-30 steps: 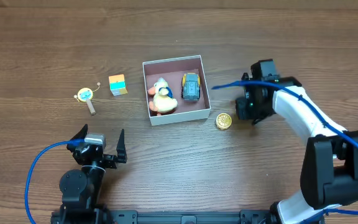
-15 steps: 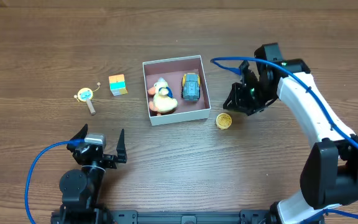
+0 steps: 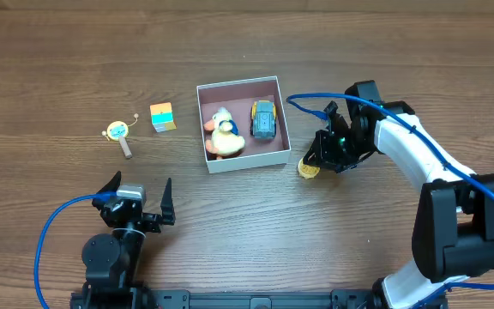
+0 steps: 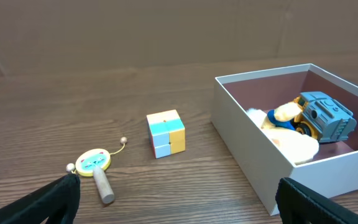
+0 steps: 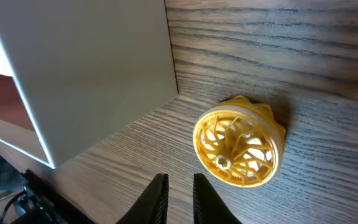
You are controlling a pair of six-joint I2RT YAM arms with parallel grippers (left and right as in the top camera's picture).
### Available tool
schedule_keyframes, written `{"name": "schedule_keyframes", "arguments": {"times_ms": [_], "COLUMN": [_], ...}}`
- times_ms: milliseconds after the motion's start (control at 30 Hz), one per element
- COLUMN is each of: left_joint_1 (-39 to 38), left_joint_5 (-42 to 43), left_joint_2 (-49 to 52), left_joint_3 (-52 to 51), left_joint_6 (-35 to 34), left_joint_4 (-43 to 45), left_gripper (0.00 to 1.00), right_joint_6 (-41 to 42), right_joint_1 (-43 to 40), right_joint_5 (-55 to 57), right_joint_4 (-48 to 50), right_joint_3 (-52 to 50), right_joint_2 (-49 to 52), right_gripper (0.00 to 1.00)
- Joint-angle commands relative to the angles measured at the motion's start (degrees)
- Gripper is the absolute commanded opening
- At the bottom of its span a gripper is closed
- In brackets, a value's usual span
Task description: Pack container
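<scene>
The square shallow cardboard box (image 3: 245, 163), white outside and dusty pink inside, sits upper centre of the overhead frame on the wooden tabletop (image 3: 384, 51). It already holds a plush yellow-and-white duck (image 3: 224, 133) and a small blue-grey toy car (image 3: 264, 120).

The step in hand looks like picking the next item. The right gripper (image 5: 180, 186) hangs over a round yellow plastic spoked wheel (image 5: 240, 142), which lies just beside the box's lower right corner. Its fingers are nearly together and hold nothing. They would have to spread wider than the wheel and centre over it, clear of the box wall, before descending.

The left gripper (image 3: 140, 193) rests at lower left, fingers wide apart and empty. A pastel cube (image 3: 161, 117) and a little yellow rattle drum (image 3: 118, 131) wait left of the box.
</scene>
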Motion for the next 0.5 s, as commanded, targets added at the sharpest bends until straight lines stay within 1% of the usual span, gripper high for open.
{"name": "schedule_keyframes", "arguments": {"times_ms": [0,167,467], "left_joint_1": [0.4,0.4,0.4], "left_joint_5": [0.2,0.2,0.2], "left_joint_2": [-0.3,-0.3,-0.3], "left_joint_3": [-0.2,-0.2,-0.2], "left_joint_6": [1.0,1.0,1.0], "left_joint_4": [0.1,0.1,0.1], "left_gripper": [1.0,1.0,1.0], "right_joint_6": [-0.1,-0.2,-0.2], "right_joint_1": [0.0,0.0,0.1], "right_joint_5": [0.4,0.6,0.5], "right_joint_4": [1.2,3.4,3.8], "right_joint_3": [-1.9,-3.1,-3.1], "right_joint_2": [0.1,0.1,1.0], "right_gripper": [0.04,0.04,0.04]}}
